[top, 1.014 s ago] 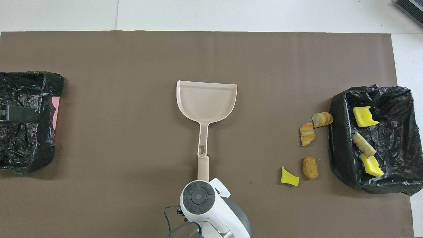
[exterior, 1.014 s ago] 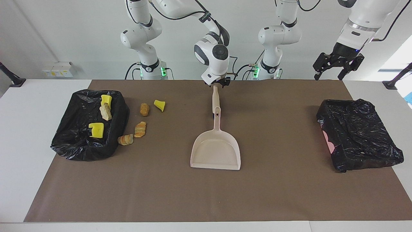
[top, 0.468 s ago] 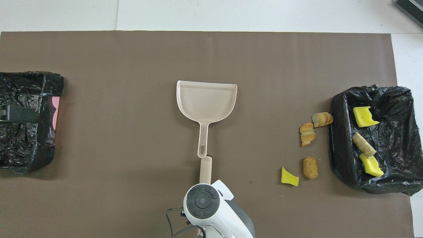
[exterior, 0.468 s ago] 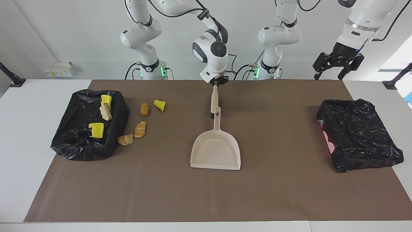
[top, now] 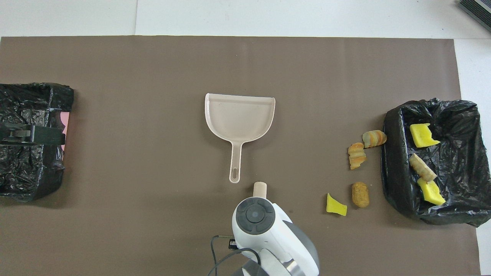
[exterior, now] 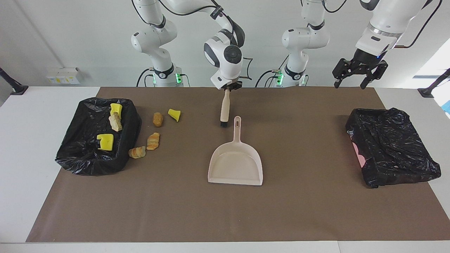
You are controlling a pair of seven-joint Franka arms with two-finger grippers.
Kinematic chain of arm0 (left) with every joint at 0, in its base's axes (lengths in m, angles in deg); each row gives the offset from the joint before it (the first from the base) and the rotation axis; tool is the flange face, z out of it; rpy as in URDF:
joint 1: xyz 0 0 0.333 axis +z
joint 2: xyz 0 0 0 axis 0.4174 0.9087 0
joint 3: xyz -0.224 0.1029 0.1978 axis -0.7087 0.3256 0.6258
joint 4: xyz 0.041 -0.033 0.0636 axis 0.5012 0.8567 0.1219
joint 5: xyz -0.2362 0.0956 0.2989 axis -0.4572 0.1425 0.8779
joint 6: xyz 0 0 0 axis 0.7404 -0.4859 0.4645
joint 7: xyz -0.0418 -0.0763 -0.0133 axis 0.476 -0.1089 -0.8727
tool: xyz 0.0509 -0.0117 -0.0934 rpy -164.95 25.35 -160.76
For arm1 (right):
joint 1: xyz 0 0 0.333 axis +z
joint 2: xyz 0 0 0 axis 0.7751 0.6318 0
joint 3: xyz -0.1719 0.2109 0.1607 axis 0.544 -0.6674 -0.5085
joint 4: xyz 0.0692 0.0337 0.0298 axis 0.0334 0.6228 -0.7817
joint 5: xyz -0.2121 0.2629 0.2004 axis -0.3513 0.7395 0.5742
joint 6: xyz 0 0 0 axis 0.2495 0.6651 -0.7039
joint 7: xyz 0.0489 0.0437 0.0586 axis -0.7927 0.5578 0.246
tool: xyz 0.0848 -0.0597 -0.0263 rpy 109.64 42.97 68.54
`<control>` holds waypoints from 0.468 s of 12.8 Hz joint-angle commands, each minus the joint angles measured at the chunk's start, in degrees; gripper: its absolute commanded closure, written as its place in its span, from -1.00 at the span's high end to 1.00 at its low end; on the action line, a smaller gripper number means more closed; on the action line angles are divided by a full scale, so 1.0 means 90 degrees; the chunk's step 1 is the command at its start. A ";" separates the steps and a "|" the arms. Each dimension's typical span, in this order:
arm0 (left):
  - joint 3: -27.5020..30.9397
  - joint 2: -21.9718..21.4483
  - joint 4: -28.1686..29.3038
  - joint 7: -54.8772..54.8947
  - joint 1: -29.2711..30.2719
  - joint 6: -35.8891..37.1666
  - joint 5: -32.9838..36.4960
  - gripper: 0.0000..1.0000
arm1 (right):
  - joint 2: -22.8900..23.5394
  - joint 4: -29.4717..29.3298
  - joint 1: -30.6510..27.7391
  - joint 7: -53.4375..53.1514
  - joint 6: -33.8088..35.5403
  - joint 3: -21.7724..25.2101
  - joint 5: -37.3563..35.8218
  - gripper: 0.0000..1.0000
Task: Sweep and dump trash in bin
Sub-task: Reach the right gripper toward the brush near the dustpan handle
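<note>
The right gripper [exterior: 229, 86] was clamped on the end of the beige hand brush [exterior: 224, 108], which stuck out roughly level from it with its dark bristles underneath, over the brown mat [exterior: 302, 211] just beside the handle tip of the beige dustpan [exterior: 236, 162]. The dustpan lay flat in the middle of the mat, its handle pointing toward the robots and its wide mouth away from them. The left gripper [exterior: 352, 77] hung in the air with its fingers spread wide and nothing between them — over the black-lined bin [exterior: 393, 147] at the left arm's end of the table, that arm waiting. The trash sat at the right arm's end: four scraps lay on the mat beside the other black-lined bin [exterior: 84, 161] — a yellow sponge chunk [exterior: 174, 114] and a tan lump [exterior: 158, 119] nearer the robots, two orange-striped bread lumps [exterior: 152, 141] farther from them, one touching the bin's wall. Inside that bin lay three more pieces: two yellow sponge chunks [exterior: 105, 141] and a pale bread-like lump [exterior: 115, 123].
</note>
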 commanded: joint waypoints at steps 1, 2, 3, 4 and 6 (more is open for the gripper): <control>0.0051 -0.0081 0.0167 -0.0023 -0.0045 -0.0247 -0.0064 1.00 | -0.0601 0.0170 -0.0833 0.0596 0.0639 -0.0024 -0.0173 -1.00; 0.0051 -0.0061 0.0225 -0.0033 -0.0103 -0.0267 -0.0064 1.00 | -0.0728 0.0170 -0.1117 0.0802 0.0825 -0.0024 -0.0319 -1.00; 0.0051 -0.0013 0.0303 -0.0091 -0.0316 -0.0325 -0.0064 1.00 | -0.0768 0.0170 -0.1303 0.0833 0.0963 -0.0024 -0.0533 -1.00; 0.0051 0.0075 0.0381 -0.0294 -0.0570 -0.0422 -0.0064 1.00 | -0.0788 0.0170 -0.1363 0.0795 0.1119 -0.0024 -0.0845 -1.00; 0.0051 0.0299 0.0557 -0.0802 -0.1126 -0.0967 -0.0064 1.00 | -0.0779 0.0170 -0.1781 0.0707 0.1392 -0.0024 -0.1043 -1.00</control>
